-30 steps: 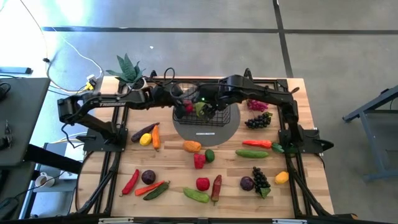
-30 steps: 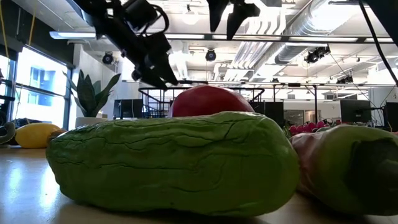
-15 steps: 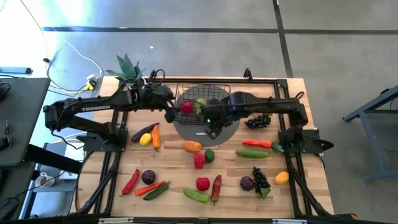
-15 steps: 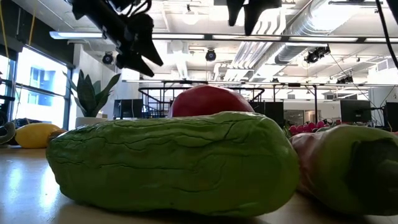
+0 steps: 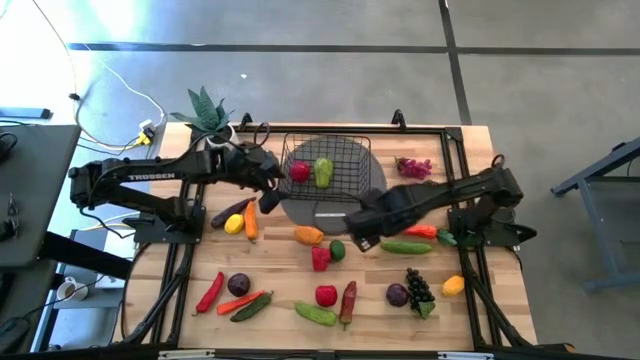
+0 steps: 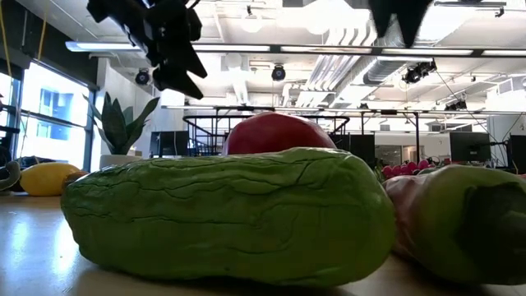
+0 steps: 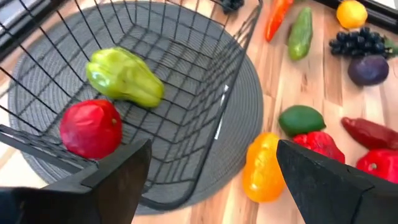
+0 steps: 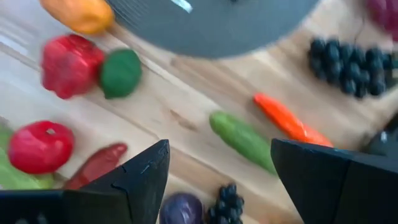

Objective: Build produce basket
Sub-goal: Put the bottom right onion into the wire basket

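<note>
Now | L claw (image 7: 205,180) released by basket (image 5: 335,175) | R claw (image 8: 217,180) released, empty | green pepper (image 7: 124,78), tomato (image 7: 91,129) inside.

basket (image 5: 340,160) – black mesh | mat (image 5: 372,196) – grey | table (image 5: 280,270) – pale wood

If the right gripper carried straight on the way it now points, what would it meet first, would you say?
Probably the small green cucumber, centred between the right gripper's open fingers, with bare wooden table around it. Its height above the table is unclear.
</note>
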You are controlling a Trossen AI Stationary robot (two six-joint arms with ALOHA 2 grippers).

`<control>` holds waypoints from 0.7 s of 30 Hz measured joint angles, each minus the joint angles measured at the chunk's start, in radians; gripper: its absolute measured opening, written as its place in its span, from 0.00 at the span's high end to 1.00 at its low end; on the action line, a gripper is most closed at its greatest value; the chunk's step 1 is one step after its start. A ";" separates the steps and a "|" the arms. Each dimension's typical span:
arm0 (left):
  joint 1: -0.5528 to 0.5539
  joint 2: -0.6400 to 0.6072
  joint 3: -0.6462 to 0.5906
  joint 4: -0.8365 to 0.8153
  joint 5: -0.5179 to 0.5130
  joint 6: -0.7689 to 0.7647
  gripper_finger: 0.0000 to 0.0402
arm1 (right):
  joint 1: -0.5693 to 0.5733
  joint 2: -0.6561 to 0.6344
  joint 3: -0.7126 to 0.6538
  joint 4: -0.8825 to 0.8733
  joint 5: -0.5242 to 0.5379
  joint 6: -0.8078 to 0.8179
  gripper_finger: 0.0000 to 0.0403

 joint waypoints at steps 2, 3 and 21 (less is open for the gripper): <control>-0.008 0.000 0.000 -0.014 -0.002 0.000 0.16 | 0.021 -0.025 -0.050 0.000 -0.022 0.048 0.35; -0.012 0.000 0.000 -0.018 -0.006 0.000 0.16 | 0.030 -0.037 -0.075 0.000 -0.035 0.072 0.35; -0.025 0.000 0.000 -0.024 -0.009 -0.032 0.16 | 0.155 -0.210 -0.444 0.250 -0.324 0.013 0.35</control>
